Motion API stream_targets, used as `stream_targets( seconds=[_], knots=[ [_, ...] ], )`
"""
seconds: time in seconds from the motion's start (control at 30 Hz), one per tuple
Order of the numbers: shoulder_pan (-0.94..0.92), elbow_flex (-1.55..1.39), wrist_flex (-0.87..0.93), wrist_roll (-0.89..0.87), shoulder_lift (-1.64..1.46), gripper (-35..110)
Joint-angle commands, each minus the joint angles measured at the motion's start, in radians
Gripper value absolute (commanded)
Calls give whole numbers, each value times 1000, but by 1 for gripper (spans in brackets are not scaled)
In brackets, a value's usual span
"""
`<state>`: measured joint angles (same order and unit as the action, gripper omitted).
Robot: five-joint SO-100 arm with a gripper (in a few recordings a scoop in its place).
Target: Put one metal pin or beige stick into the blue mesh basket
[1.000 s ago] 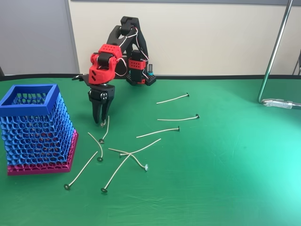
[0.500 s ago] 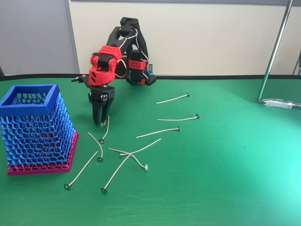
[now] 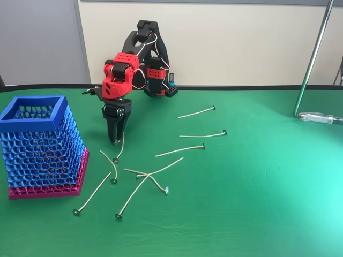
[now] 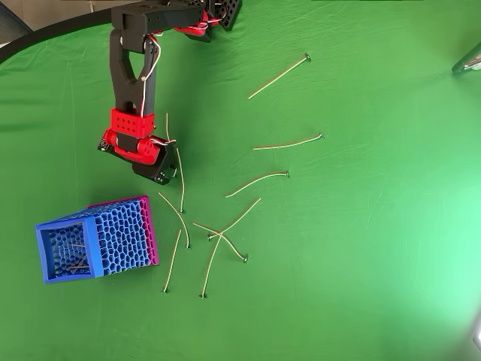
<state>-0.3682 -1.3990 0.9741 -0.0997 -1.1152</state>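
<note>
Evidently, the pincer (image 3: 116, 140) is pointing straight down, whether open or shut cannot be told, with its tips at the upper end of one beige stick (image 3: 120, 148) lying on the green surface (image 3: 257, 187) (its dark head toward us), just beside the blue mesh basket (image 3: 37, 142).

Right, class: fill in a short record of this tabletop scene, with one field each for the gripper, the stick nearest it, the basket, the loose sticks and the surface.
gripper: gripper points down, tips at the upper end of a stick; open or shut cannot be told
nearest stick: beige stick lies on the cloth, right of the basket
basket: blue mesh basket upright, magenta base; sticks already inside it in the overhead view
loose sticks: three separate sticks to the right, a crossed cluster in front
surface: green cloth
</note>
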Motion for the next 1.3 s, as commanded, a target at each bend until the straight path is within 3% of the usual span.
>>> stream_targets(
  seconds=[0.0, 1.27],
  knots=[
    [11, 44, 6, 9, -3, 15],
    [-3, 110, 25, 21, 37, 13]
  ],
)
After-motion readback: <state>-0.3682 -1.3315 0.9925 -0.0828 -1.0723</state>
